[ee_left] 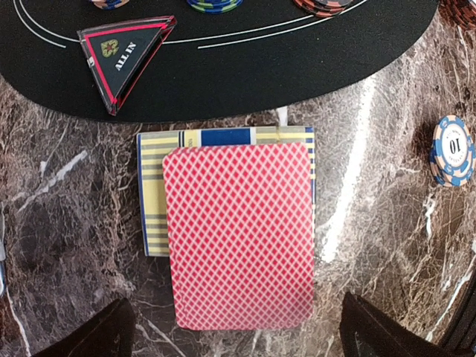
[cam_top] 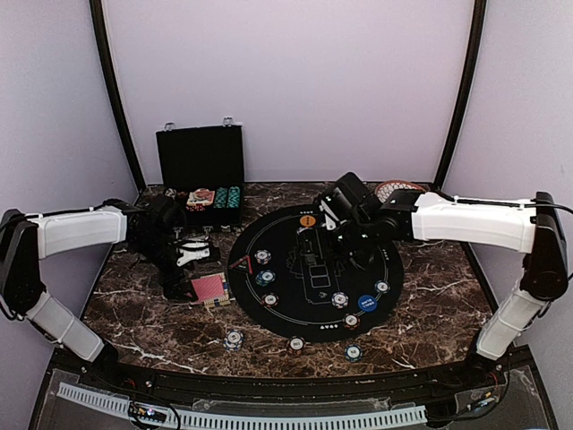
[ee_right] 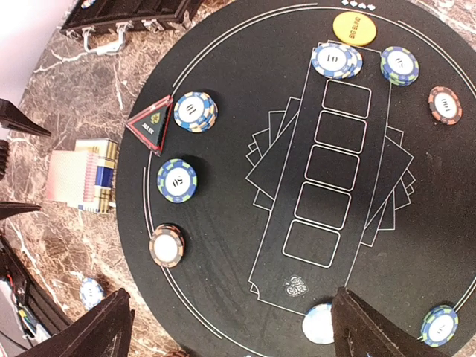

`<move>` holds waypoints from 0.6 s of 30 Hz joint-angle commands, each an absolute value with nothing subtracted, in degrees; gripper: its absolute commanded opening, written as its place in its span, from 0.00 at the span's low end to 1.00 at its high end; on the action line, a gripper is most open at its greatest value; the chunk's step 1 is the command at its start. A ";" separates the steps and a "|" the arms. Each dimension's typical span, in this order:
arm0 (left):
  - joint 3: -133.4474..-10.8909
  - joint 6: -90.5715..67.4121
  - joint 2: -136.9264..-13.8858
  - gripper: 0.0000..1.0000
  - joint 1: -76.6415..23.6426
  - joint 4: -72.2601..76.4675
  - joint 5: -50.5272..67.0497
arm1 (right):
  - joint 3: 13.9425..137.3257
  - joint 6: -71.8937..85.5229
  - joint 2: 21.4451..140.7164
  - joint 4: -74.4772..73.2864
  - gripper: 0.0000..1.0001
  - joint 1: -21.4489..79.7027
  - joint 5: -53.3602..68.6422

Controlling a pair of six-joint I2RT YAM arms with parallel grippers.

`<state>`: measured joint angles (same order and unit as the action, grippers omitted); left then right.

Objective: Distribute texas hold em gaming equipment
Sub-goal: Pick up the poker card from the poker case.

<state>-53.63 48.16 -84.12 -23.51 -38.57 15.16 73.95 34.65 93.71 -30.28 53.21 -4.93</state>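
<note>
Your chips look largely dealt out: poker chips (cam_top: 265,278) ring the round black mat (cam_top: 279,235), three more sit on the tabletop just off its near edge, and the orange button (cam_top: 308,219) and blue button (cam_top: 367,303) lie at the mat's far and near-right rims. The cards look undealt: the deck (ee_left: 239,234) lies face down on its striped box (ee_left: 152,193) just outside the mat's left edge, and the five outlines at the mat's centre are bare. Your left gripper (ee_left: 238,338) hovers over the deck, jaws wide, holding nothing; your right gripper (ee_right: 227,327) hangs above the mat, wide and empty too
</note>
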 commanded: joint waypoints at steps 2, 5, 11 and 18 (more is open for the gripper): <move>-52.40 51.41 -85.13 0.99 -24.85 -36.62 13.84 | 71.92 36.24 91.17 -27.93 0.95 53.13 -5.05; -52.17 51.96 -85.83 0.99 -25.67 -36.16 13.26 | 71.49 36.39 90.53 -27.90 0.96 53.09 -5.09; -52.27 52.08 -87.13 0.99 -26.18 -35.24 12.12 | 70.97 36.30 89.49 -28.06 0.98 53.09 -5.17; -52.46 51.97 -88.51 0.99 -26.27 -35.02 10.97 | 70.84 36.21 88.86 -28.21 0.98 53.10 -5.01</move>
